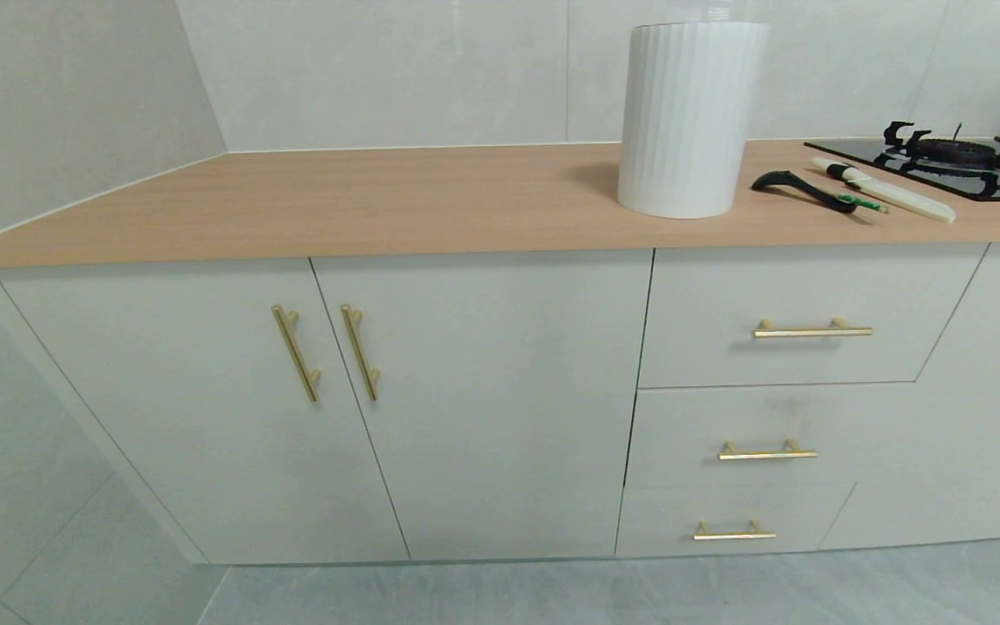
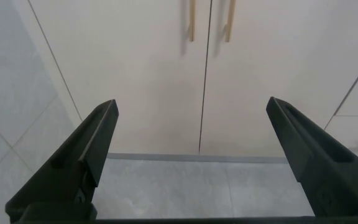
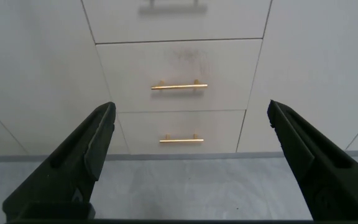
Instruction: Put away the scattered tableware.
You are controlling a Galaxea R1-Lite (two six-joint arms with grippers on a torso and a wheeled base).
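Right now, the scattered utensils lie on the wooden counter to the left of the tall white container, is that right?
Not quite: the head view shows the utensils on the wooden counter to the right of the tall white container.

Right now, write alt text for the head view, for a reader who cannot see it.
A black-handled utensil and a long cream utensil lie on a wooden countertop, just right of a tall white ribbed container, with a black gas hob at the far right. Below are white cupboard doors and three drawers with gold handles.
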